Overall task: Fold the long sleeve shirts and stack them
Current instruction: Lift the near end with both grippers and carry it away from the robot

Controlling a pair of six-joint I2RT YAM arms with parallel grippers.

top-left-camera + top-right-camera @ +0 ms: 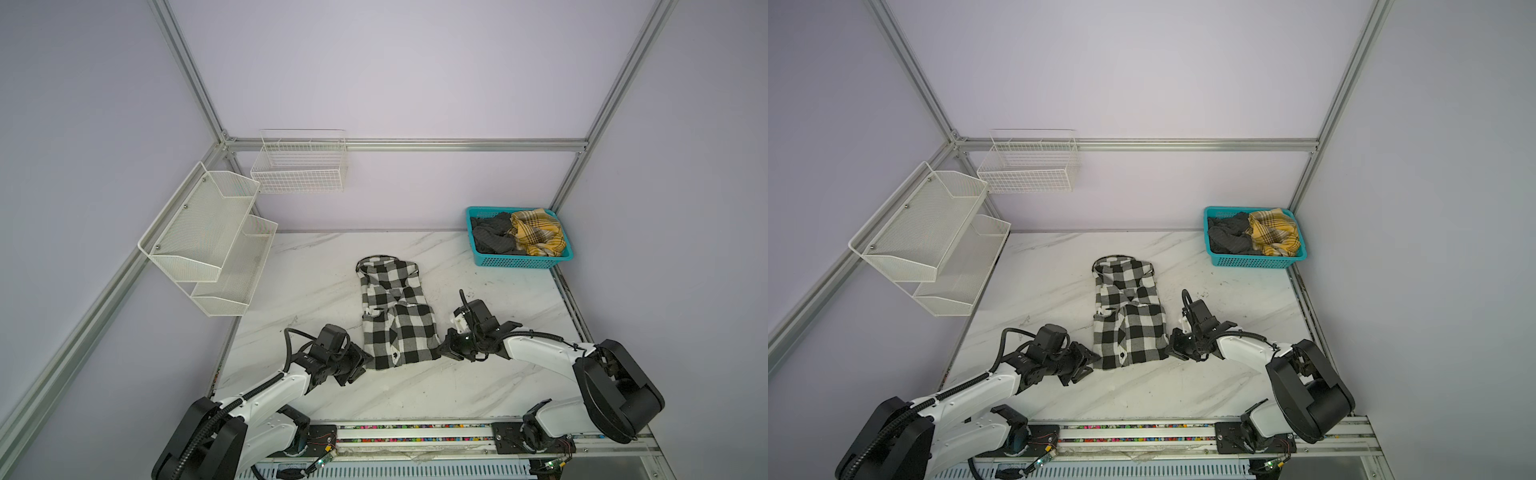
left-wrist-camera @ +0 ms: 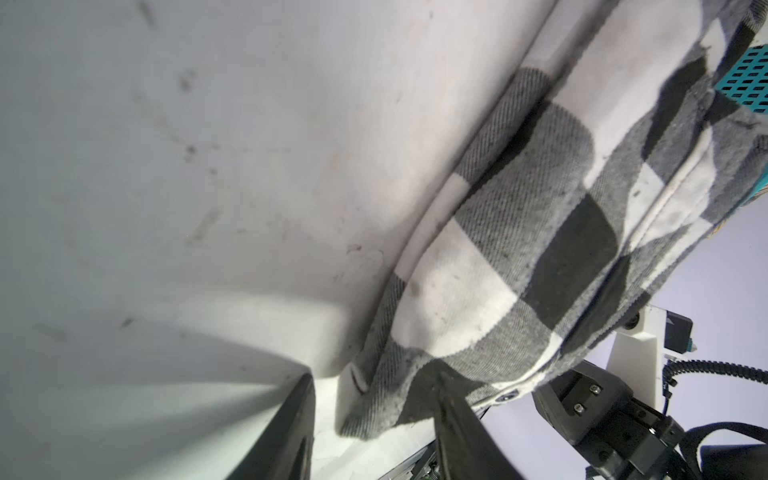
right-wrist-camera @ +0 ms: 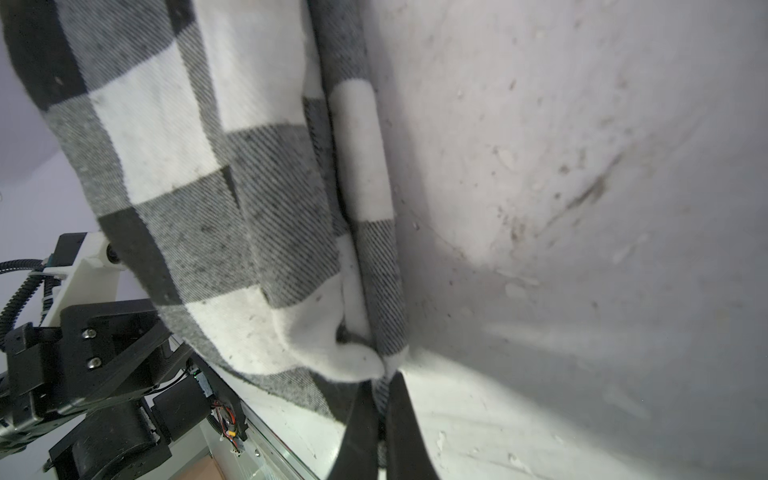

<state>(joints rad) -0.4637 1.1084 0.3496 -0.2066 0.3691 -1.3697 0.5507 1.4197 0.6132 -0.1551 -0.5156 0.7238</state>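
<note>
The black-and-white checked cloth long-sleeve shirt lies mid-table on the white marbled tabletop, collar toward 12 o'clock. The right gripper pinches the hem's 5 o'clock corner. The left gripper stands parted around the 7 o'clock corner, probably readying a hem-to-collar fold.

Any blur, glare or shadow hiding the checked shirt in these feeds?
Both top views: even light, no glare, checked shirt slightly soft. Left wrist view: weave sharp, left gripper dark and blurred, shadow across the marble table. Right wrist view: weave sharp, right gripper blurred.
</note>
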